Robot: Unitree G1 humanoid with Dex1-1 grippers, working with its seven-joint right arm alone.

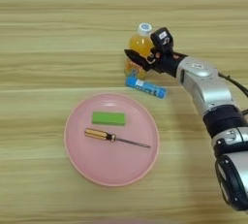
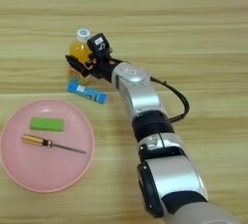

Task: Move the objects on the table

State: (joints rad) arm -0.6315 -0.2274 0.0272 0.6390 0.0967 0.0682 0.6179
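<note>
A small orange-juice bottle (image 1: 139, 43) with a white cap stands upright on the wood-grain table (image 1: 48, 34), right of centre. My right gripper (image 1: 145, 51) reaches in from the right and holds the bottle's body, with one black finger (image 1: 134, 58) across its front and the other against its right shoulder. A blue tube (image 1: 145, 88) with a white label lies flat just below the bottle. Lower left, on the round pink plate (image 1: 111, 169), rest a flat green block (image 1: 108, 118) and a yellow-handled screwdriver (image 1: 104, 135) whose shaft points right.
My silver forearm (image 2: 138, 97) runs diagonally from the bottom right up to the bottle, passing right of the tube, with a black cable (image 2: 179, 102) looping beside it.
</note>
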